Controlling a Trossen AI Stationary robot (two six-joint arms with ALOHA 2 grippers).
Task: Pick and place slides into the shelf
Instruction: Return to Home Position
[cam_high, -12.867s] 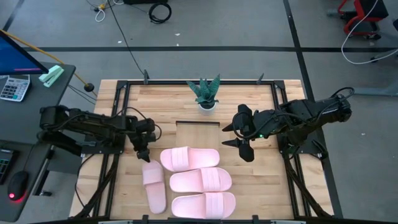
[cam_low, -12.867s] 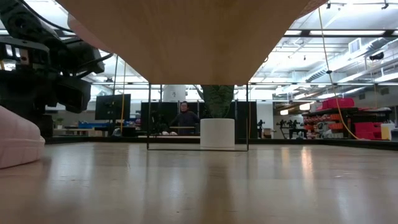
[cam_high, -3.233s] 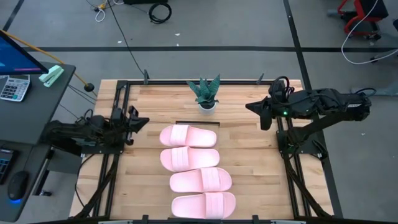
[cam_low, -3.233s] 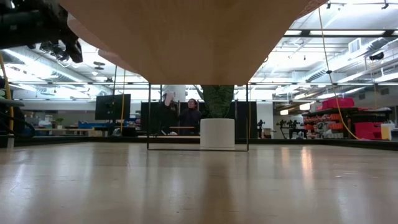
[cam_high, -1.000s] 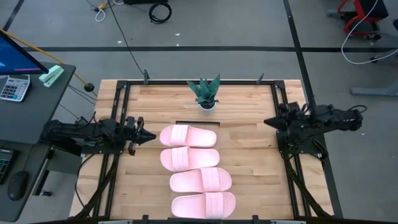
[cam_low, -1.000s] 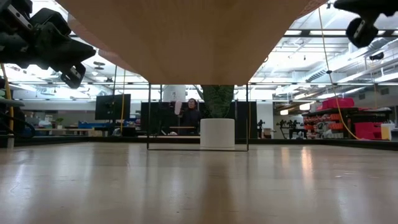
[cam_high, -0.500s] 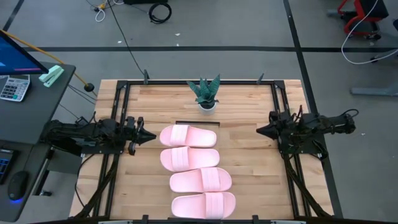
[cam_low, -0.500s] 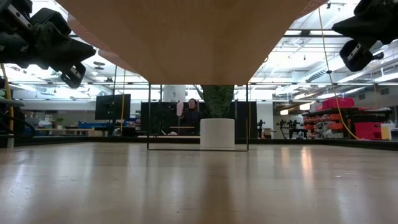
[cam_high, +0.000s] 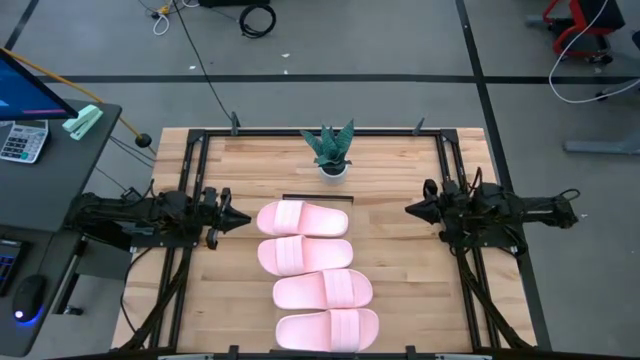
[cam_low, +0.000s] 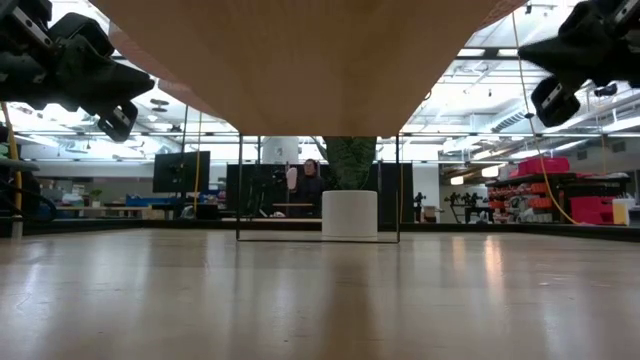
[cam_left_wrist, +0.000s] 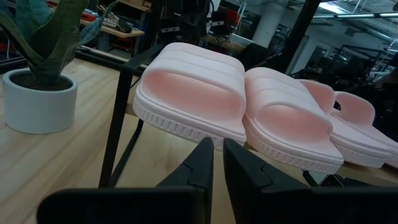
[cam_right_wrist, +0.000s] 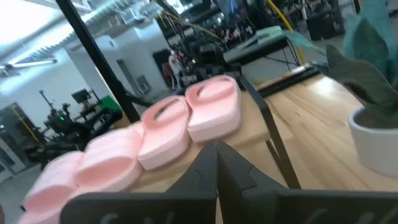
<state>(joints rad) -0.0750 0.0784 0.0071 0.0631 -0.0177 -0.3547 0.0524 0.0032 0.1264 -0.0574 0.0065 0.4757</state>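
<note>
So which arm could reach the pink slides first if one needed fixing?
Probably left. The left claw points at the end slide from close by; the right claw sits farther off.

Four pale pink slides (cam_high: 318, 274) side by side (straps up) atop the shelf (cam_low: 300, 60).

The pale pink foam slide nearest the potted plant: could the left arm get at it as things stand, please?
Probably yes. The left end effector sits just beside that pale pink foam slide, pointing at it, with nothing between them; its fingers are nearly closed, so they would need to open.
</note>
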